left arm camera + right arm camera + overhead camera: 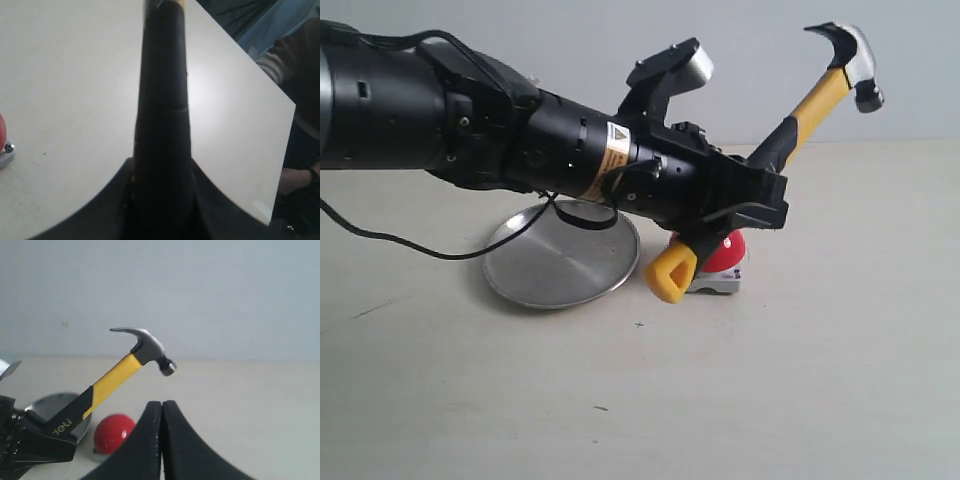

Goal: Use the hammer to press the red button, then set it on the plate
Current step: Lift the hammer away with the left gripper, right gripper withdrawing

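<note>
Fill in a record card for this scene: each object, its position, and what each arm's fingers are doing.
hammer: tilted, head high, held by its black grip
left fingers: closed on the hammer
right fingers: shut, holding nothing
red button: on the table, partly behind the hammer's yellow end
plate: on the table, beside the button

Hammer with shiny steel head and matt yellow-and-black handle, matt black left gripper, glossy red button just beneath it, brushed metal plate, smooth matt table

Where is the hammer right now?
In the exterior view the left gripper holds the hammer tilted, head up at the right, its yellow end low by the red button.
</note>
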You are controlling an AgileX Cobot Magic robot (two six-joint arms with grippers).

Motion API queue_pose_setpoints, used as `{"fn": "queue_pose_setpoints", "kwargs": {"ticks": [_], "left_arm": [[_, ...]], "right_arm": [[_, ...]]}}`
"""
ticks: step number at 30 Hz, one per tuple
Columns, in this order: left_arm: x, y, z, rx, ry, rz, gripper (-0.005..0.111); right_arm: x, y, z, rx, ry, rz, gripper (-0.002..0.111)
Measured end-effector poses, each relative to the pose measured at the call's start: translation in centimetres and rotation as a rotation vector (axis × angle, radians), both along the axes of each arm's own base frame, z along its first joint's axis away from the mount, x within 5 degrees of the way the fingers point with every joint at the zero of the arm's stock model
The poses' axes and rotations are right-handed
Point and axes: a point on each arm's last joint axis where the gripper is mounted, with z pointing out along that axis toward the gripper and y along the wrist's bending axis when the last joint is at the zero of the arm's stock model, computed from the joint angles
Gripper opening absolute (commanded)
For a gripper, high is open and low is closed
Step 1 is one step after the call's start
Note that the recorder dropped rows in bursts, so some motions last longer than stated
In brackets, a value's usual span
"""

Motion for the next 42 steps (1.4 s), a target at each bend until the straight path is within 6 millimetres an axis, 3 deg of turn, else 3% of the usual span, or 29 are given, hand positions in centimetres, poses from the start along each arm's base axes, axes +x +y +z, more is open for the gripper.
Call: {"fn": "queue_pose_setpoints", "kwargs": {"ticks": [4,6,9,14,25,31,37,42], "left_arm": [[-0.7,0.6,1.7,-0.027,-0.025,-0.001,0.000],[-1.0,0.9,2.2,-0.035,-0.031,-0.005,0.000],[-1.4,1.2,2.6,-0.041,-0.036,-0.005,0.000],[-1.6,1.6,3.1,-0.046,-0.044,-0.011,0.000],[-0.3,3.0,3.5,-0.047,-0.071,0.025,0.000],[1.5,4.8,3.5,-0.041,-0.087,0.084,0.000],[3.3,6.3,3.5,0.007,-0.205,0.150,0.000],[4.4,7.1,3.6,0.101,-0.400,0.191,0.000]], "right_arm": [[-5.6,0.5,-1.6,-0.033,-0.189,-0.085,0.000],[-7.1,0.5,-3.1,-0.031,-0.248,-0.119,0.000],[-7.8,0.5,-5.8,-0.010,-0.290,-0.142,0.000],[-6.7,0.1,-9.2,0.051,-0.324,-0.158,0.000],[-4.7,-0.6,-13.3,0.166,-0.329,-0.212,0.000],[-4.5,-0.3,-13.8,0.414,-0.302,-0.208,0.000],[-4.5,-0.3,-13.8,0.440,-0.298,-0.207,0.000],[-4.5,-0.2,-13.8,0.447,-0.298,-0.207,0.000]]}}
